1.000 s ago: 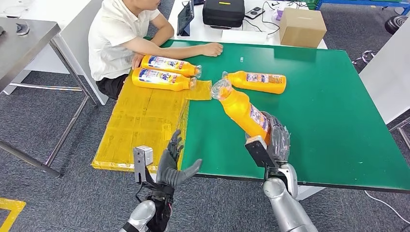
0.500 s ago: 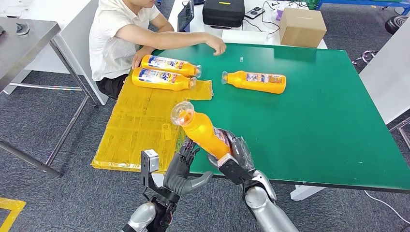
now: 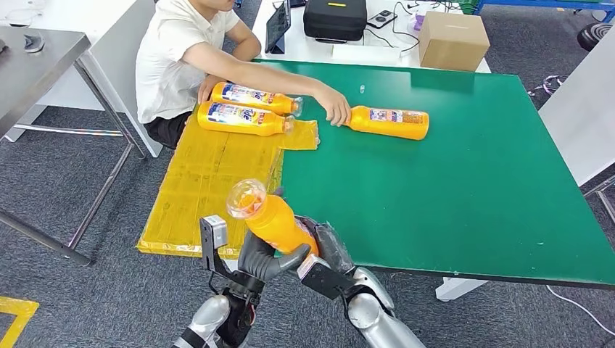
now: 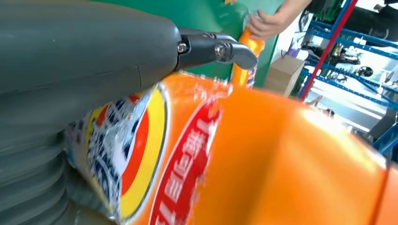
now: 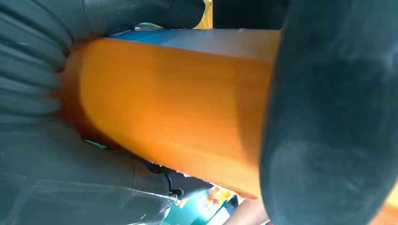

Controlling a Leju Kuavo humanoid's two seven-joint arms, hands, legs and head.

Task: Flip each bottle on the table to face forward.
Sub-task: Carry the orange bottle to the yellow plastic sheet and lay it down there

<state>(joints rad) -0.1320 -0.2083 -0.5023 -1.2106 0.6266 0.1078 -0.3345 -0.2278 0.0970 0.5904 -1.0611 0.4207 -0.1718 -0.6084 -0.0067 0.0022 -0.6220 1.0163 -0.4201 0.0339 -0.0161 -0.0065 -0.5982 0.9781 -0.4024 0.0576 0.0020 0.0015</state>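
Both the right hand and the left hand gripped the orange bottle, tilted up between them.

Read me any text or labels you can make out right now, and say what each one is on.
Held bottle: red label band with large white characters, cut off and blurred, not readable.
Three bottles lying on the table: label print too small to read.
Cardboard box: no text visible.

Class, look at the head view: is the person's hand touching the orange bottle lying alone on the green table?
Yes, the person's hand grips the neck end of that orange bottle.
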